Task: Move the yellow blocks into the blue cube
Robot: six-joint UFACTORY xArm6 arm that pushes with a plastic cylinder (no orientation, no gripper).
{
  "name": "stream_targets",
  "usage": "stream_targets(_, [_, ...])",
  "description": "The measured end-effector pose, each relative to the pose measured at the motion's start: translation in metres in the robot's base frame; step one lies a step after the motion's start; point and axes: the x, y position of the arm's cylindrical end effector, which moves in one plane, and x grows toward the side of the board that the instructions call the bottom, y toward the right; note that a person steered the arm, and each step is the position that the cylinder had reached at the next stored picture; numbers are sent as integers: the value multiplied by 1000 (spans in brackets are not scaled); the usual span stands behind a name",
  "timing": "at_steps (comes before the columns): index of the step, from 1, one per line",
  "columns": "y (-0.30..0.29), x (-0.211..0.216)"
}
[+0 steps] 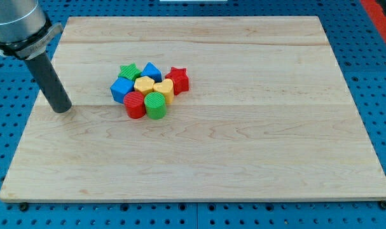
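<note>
Eight blocks, one tight cluster on wooden board [243, 159]: two yellow, two blue, two red, two green.

Yellow blocks [145, 84] and [164, 89] at centre, touching; blue cube [122, 90] just left.

My tip [62, 108] well apart at view's left; bare rod, grasping nothing.

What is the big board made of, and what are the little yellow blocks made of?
The board looks like pale, unpainted wood: grain lines and plank seams show. The yellow blocks look painted smooth and a little shiny, maybe wood or plastic underneath.

high oblique view over board [243, 159]
</note>
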Motion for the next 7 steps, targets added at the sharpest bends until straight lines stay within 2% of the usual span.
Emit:
stream_targets(1, [48,46])
stream_targets(2, [104,55])
stream_targets(4, [179,55])
stream_targets(5, [180,56])
stream_targets(6, [218,65])
stream_targets(7, [246,31])
